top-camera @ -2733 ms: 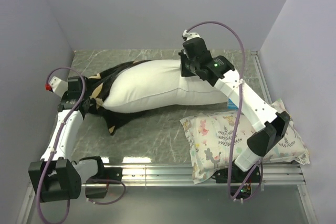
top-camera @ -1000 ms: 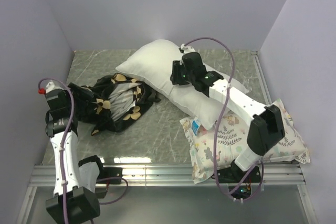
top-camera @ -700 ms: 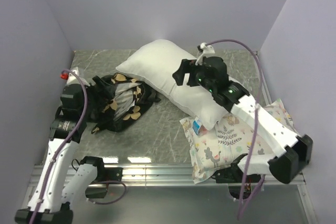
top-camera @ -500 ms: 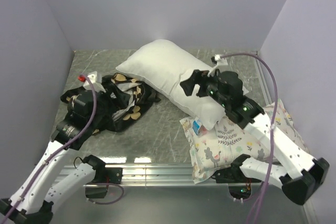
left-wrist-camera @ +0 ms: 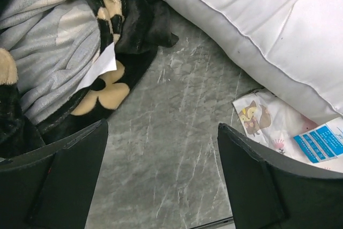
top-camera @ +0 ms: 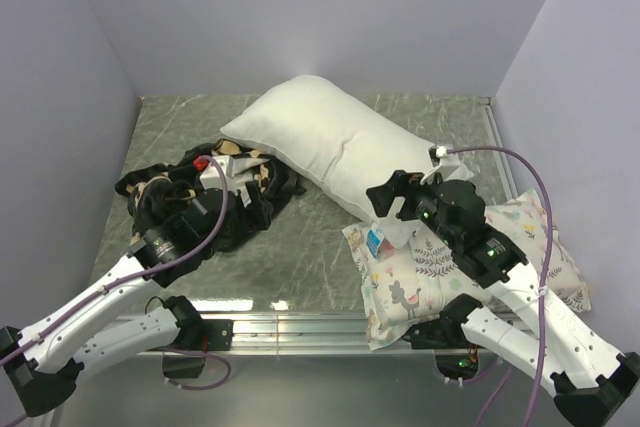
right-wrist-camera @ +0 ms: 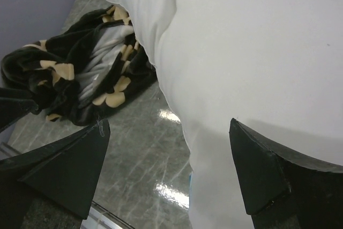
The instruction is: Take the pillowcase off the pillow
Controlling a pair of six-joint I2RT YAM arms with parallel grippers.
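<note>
Both grippers gape wide, holding nothing. The left gripper [left-wrist-camera: 161,130] hovers nearest the crumpled pillowcase [top-camera: 266,180], heaped at the tabletop's [top-camera: 310,237] 9 o'clock. The bare pillow [top-camera: 330,142], its long axis running 10 to 4 o'clock, lies beneath the right gripper [right-wrist-camera: 169,126].

Pillowcase [top-camera: 215,197] lay heaped on table [top-camera: 300,257], left side, off pillow [top-camera: 330,142]. Pillow lay diagonally at centre-rear, just right of pillowcase, near-right end resting on printed pillow [top-camera: 450,267] at table's near-right corner.
</note>
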